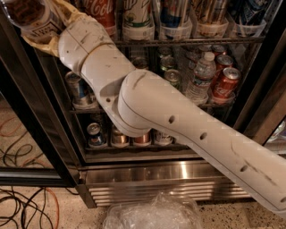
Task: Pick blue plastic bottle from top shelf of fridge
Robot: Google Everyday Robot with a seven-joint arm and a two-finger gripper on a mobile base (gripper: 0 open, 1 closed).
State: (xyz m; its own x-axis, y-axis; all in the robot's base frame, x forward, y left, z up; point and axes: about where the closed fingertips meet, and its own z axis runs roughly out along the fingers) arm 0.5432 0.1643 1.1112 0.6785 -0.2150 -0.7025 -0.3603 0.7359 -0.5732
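Gripping the blue plastic bottle [22, 13] by its labelled body, the gripper [48, 27] sits at the camera view's top-left, jaws closed on it, out by the fridge [156, 179] door frame, left of the top shelf [187, 41]. Full of drink, the bottle is likely weighty and its thin wall smooth and yielding — a firm mid-body hold suits it best.

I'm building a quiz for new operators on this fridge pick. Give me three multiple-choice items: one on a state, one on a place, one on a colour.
1. The blue plastic bottle is: A standing on the top shelf; B held in the gripper; C lying on the top shelf.
2. The water bottle stands: A on the top shelf; B in the gripper; C on the rack just below.
3. The can just right of the water bottle is: A red; B blue; C yellow.
Answers: B, the gripper, upper left, is shut on it; C, it stands there beside the can; A, its body is red.
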